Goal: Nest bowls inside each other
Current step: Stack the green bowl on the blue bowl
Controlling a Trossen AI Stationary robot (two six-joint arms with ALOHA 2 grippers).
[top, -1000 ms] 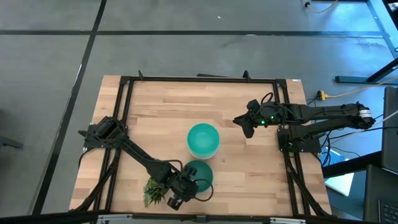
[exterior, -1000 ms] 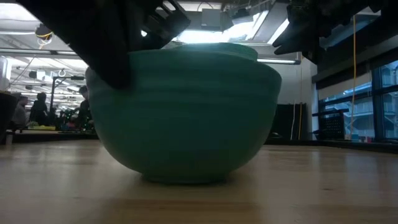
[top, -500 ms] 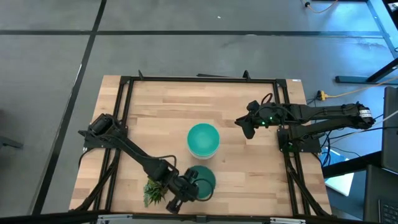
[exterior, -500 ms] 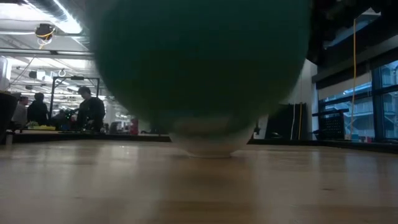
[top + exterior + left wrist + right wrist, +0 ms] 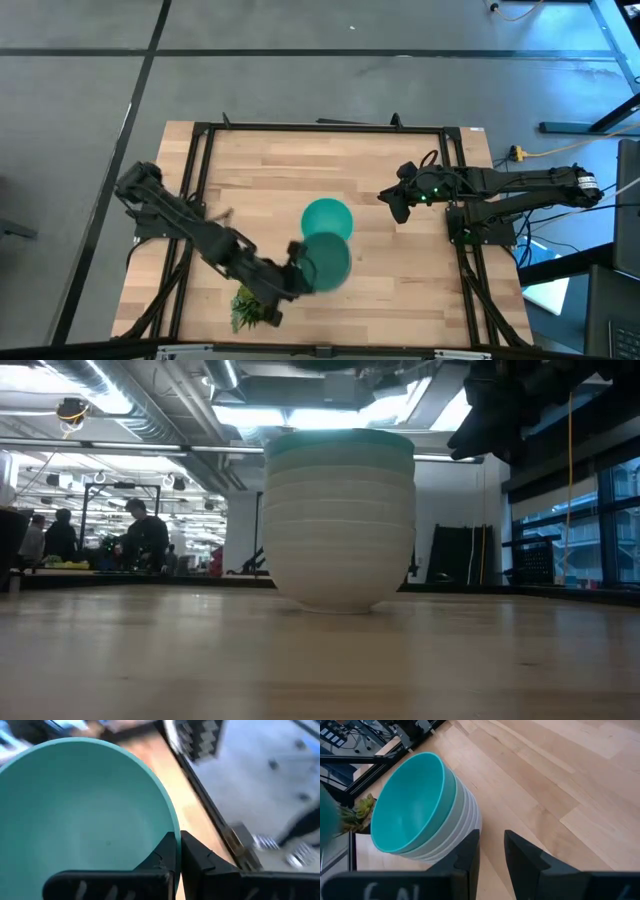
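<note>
One bowl, the darker teal bowl (image 5: pixel 325 262), is off the table and carried in the left gripper (image 5: pixel 178 851), whose fingers are pinched closed on the rim, one inside the wall and one outside, as the left wrist view shows. In the high view this bowl hangs just beside and partly over the near edge of the stack (image 5: pixel 327 221), which stands near the middle of the table (image 5: pixel 400 290). A rim pinch leaves the underside of the bowl free, which is what seating it into the stack would call for. The stack itself is orderly: the low view shows white bowls (image 5: pixel 340 550) nested one in another, with a pale green one and then the lighter teal bowl (image 5: pixel 407 802) on top, mouth upward. By my judgement, the carried bowl is the last loose one, so the task is close to done; what is left is centring it over the top bowl and lowering it level, since a tilted release could catch the rim or topple the stack. The right gripper (image 5: pixel 491 852) waits to the stack's right, above the table, fingers parted and holding nothing. A small potted plant (image 5: pixel 248 308) sits at the near edge, under the left arm, clear of the stack.
</note>
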